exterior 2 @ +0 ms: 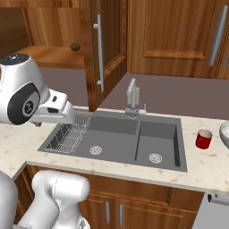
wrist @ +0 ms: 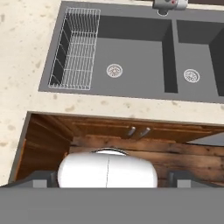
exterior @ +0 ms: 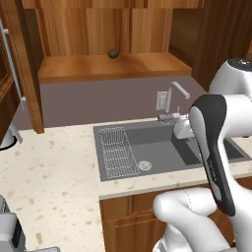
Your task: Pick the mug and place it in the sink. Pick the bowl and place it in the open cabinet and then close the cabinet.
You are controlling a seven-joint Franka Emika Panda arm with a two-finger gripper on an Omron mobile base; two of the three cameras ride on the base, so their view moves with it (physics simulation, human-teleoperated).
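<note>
Nearest to us, our jaws [wrist: 108, 183] hang spread wide with nothing between them, looking down over the front edge of the table [wrist: 26, 52] and the sink [wrist: 131, 52]. We judge that neither item has been picked yet, so the whole task lies ahead.

The sink's left basin carries the white wire rack [wrist: 75, 49]. If we drop the mug there it could land on the wires and tip, so the open floor of either basin is the safer target.

Further right, the mug [exterior 2: 204, 139] stands upright on the table just beside the sink's right edge, and the bowl [exterior 2: 225, 133] sits near it, cut off at the frame edge. The two are close together; a wide approach with spread jaws could knock the bowl or push the mug off line. The mug is small and glossy, so a poorly centred pinch may let it slip.

The faucet [exterior 2: 132, 99] rises behind the sink divider, and a low carry could clip it.

Farthest, the cabinet [exterior: 113, 66] stands open with a small dark object [exterior: 113, 53] on its shelf. Its door [exterior 2: 106, 49] juts out over the table, and our arm could strike it when lifting the bowl.
</note>
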